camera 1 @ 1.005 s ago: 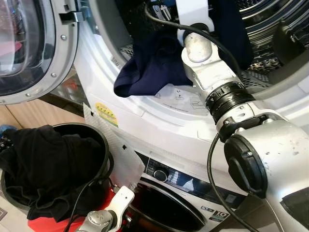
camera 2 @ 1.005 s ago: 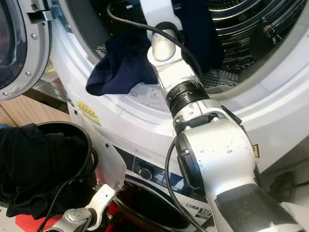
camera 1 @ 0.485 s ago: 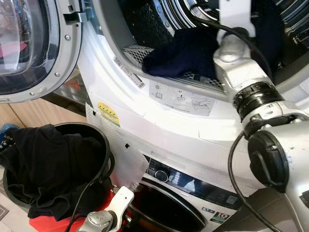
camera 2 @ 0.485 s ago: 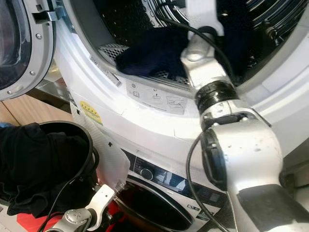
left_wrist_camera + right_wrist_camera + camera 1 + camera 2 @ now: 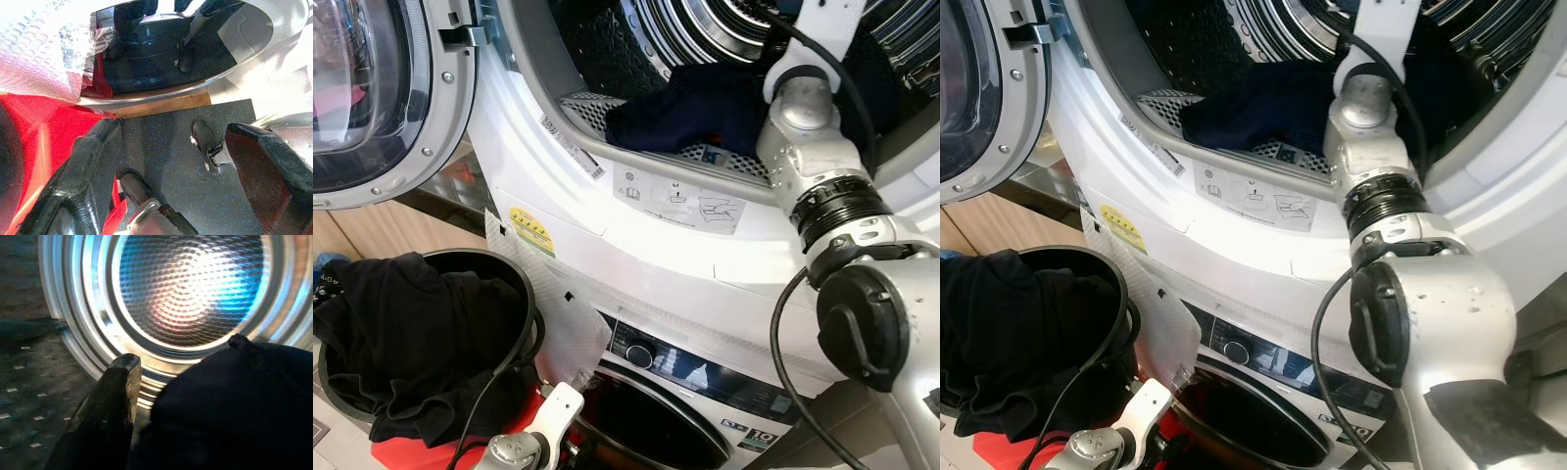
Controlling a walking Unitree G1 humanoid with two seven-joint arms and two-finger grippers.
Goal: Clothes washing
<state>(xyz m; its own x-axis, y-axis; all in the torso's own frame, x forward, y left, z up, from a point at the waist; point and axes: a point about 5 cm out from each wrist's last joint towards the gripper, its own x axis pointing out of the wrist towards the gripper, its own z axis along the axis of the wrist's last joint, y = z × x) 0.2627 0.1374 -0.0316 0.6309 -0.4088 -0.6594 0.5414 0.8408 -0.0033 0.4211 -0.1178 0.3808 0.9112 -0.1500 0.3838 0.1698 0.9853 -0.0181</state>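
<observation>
Now the right gripper (image 5: 146, 426) has gone deeper into the drum (image 5: 190, 289), its fingers open against the navy garment (image 5: 695, 103), which has left the door rim and lies inside. Left gripper (image 5: 171, 161) hangs spread.

The perforated shiny steel drum (image 5: 190, 289) is polished metal, dimpled all over and throwing back blue and pink glare. The soft matt navy cloth garment (image 5: 690, 108) in its mouth soaks up light. The glossy white plastic washer front (image 5: 636, 255) looks smooth, with a yellow paper sticker (image 5: 531, 231). The round black plastic basket (image 5: 514, 284) holds limp matt black cloth (image 5: 401, 343). The right silver arm (image 5: 862, 284) is brushed, scuffed metal with black rubbery joints. The left hand (image 5: 166, 176) has textured black fingers (image 5: 83, 181) over a speckled dark floor (image 5: 171, 142).
</observation>
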